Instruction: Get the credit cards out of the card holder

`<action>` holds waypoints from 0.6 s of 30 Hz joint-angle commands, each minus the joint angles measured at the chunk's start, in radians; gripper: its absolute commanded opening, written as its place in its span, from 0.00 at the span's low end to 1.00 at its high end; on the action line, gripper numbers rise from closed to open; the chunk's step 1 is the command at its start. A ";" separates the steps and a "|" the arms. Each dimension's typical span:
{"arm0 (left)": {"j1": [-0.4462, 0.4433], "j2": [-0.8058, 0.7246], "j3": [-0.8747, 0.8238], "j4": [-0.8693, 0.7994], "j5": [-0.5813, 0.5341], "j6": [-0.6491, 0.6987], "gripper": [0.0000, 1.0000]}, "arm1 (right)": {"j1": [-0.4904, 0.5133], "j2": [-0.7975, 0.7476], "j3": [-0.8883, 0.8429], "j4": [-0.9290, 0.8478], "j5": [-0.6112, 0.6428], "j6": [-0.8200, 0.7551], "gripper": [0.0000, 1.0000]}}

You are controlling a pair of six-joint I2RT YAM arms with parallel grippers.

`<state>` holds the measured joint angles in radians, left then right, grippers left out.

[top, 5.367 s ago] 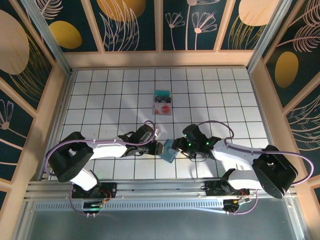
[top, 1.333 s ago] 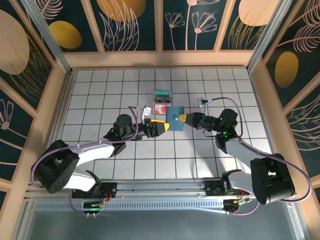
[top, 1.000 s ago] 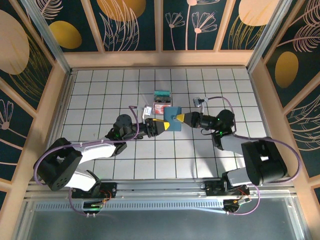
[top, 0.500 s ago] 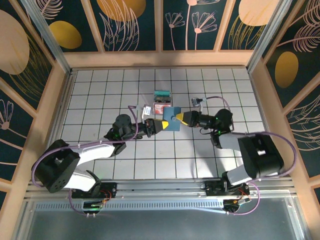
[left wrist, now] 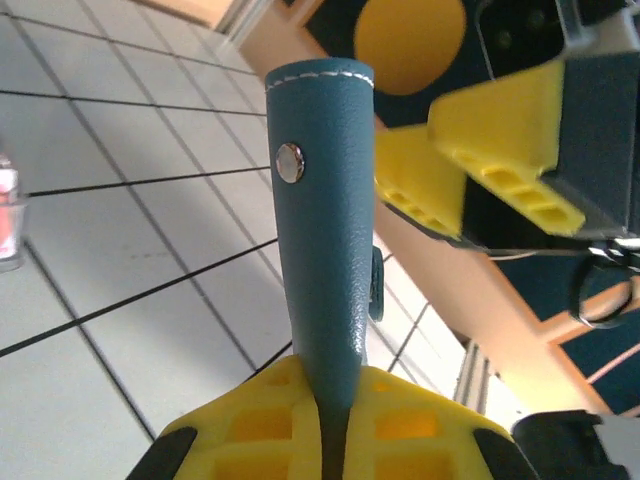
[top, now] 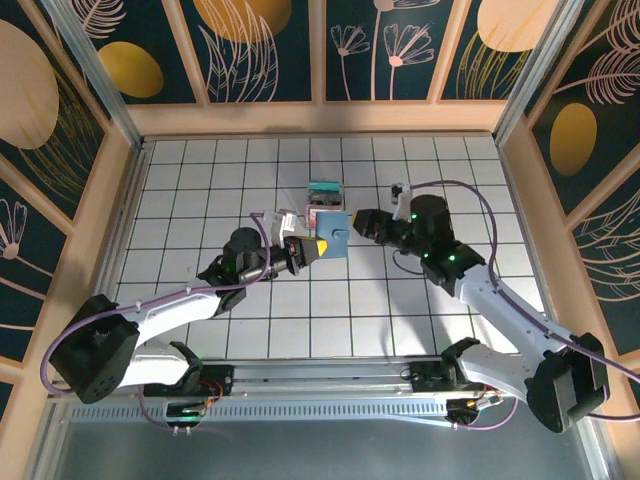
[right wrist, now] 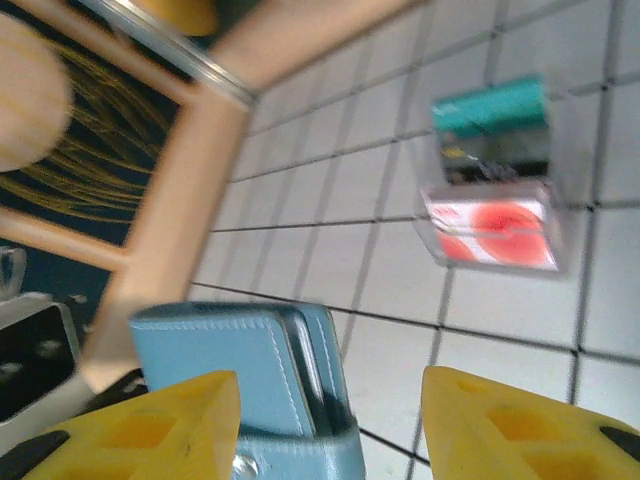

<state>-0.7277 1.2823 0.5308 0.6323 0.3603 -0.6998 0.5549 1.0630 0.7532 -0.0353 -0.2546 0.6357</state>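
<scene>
My left fingers (left wrist: 260,430) pinch the card holder (top: 334,238) level, presumably so my spread right fingers (right wrist: 520,420) can reach its pockets.

White grid-lined tabletop (top: 200,180) inside pale wooden framing (top: 320,118), dark teal floral panels (top: 410,60) with yellow discs (top: 130,68).

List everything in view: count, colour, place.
card holder: one, slate-blue, held up over the table's middle.
teal card: one, teal with a dark edge, upright in a clear stand beyond the holder.
whitish-pink card: one, red mark, against the teal card's near side.
table: one, white with a black grid.
left gripper: one, yellow fingers, shut on the card holder.
right gripper: one, yellow fingers, open, beside the holder's right edge.
</scene>
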 commanded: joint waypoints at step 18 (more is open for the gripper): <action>-0.087 0.087 0.104 -0.104 -0.238 0.007 0.00 | 0.301 0.155 0.209 -0.291 0.405 0.152 0.45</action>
<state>-0.8139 1.3621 0.5980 0.4927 0.1356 -0.6811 0.8474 1.1946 0.9184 -0.3073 0.1314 0.7914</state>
